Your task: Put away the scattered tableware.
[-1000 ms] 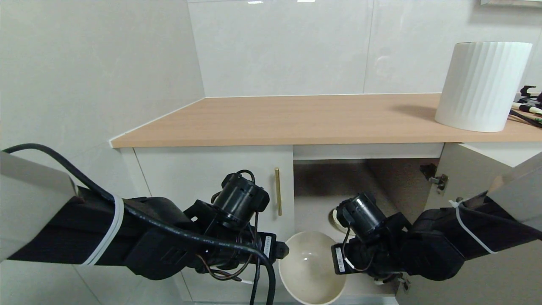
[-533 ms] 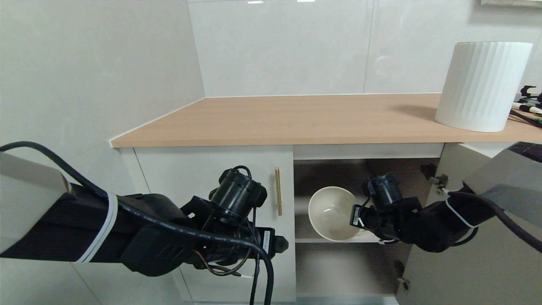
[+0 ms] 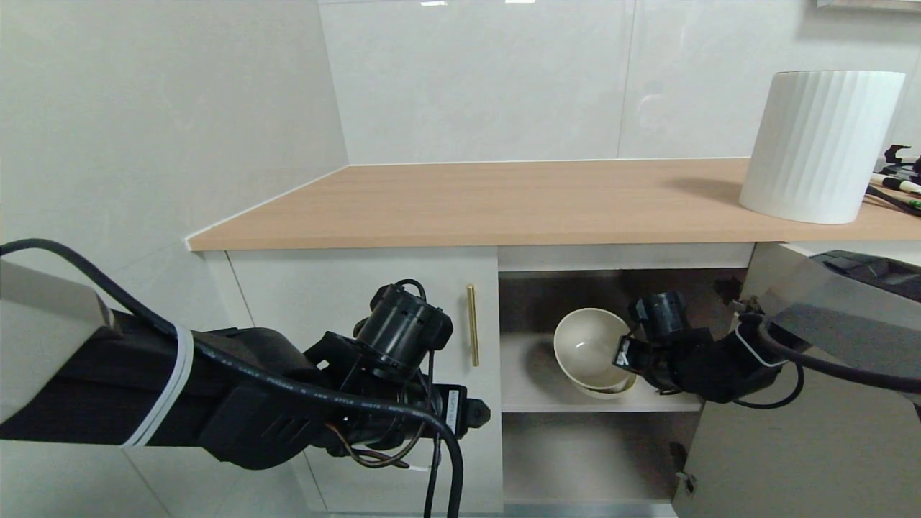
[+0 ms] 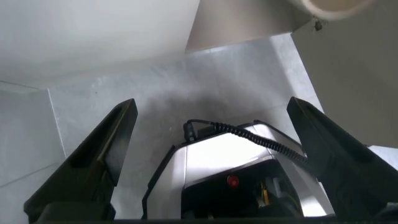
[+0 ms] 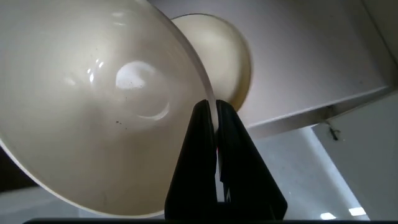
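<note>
One bowl point(image 3: 586, 345), tilted, is pinched at its rim by the right gripper point(image 5: 214, 134) and hides most of a second bowl point(image 3: 609, 391); the left gripper point(image 4: 211, 111) gapes wide.

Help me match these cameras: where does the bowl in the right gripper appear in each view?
Head view: bowl tilted over the cabinet shelf, held by the right gripper.
Right wrist view: close up, rim clamped in the gripper.
Left wrist view: a cream sliver at the edge; cannot tell if it is the bowl.
Shared landmark: the cream dish on that shelf.
</note>
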`<state>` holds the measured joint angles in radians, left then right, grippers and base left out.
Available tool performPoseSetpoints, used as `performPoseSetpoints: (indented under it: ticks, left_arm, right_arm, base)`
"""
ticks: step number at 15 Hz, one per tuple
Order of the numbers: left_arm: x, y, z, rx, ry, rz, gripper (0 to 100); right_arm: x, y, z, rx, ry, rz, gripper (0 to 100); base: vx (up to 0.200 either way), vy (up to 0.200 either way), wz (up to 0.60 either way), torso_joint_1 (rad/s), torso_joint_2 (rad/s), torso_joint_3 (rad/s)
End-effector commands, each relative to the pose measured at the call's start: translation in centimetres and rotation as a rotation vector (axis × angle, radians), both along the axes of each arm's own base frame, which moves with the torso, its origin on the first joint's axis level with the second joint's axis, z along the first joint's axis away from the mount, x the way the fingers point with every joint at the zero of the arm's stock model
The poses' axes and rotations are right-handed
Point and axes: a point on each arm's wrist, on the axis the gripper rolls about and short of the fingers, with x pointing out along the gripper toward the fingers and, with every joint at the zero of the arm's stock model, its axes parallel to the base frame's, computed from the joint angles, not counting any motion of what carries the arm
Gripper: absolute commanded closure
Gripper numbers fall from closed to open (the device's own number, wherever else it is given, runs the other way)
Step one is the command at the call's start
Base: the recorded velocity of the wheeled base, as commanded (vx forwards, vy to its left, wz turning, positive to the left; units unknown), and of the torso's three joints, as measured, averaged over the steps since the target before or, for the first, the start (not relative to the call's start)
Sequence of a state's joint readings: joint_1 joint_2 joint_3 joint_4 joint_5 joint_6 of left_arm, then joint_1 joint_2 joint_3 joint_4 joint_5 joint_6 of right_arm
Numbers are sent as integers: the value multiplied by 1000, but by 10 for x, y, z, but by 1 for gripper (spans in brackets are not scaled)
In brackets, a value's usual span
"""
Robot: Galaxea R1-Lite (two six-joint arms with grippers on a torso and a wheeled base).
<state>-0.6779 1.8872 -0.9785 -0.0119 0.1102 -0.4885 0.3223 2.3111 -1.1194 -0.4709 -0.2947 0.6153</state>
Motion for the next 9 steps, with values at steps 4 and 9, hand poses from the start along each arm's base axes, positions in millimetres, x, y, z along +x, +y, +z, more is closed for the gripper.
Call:
performPoseSetpoints:
  ticks: [4, 9]
  left_arm:
    - [0, 0, 0, -3, 2, 5, 0]
    - [1, -1, -1, -2, 5, 7, 0]
  right_arm:
    - [20, -13, -24, -21, 17, -55, 100]
    - [28, -14, -31, -30, 28, -63, 100]
  base:
    - [0, 0, 0, 0, 0, 0]
    - [0, 0, 0, 0, 0, 0]
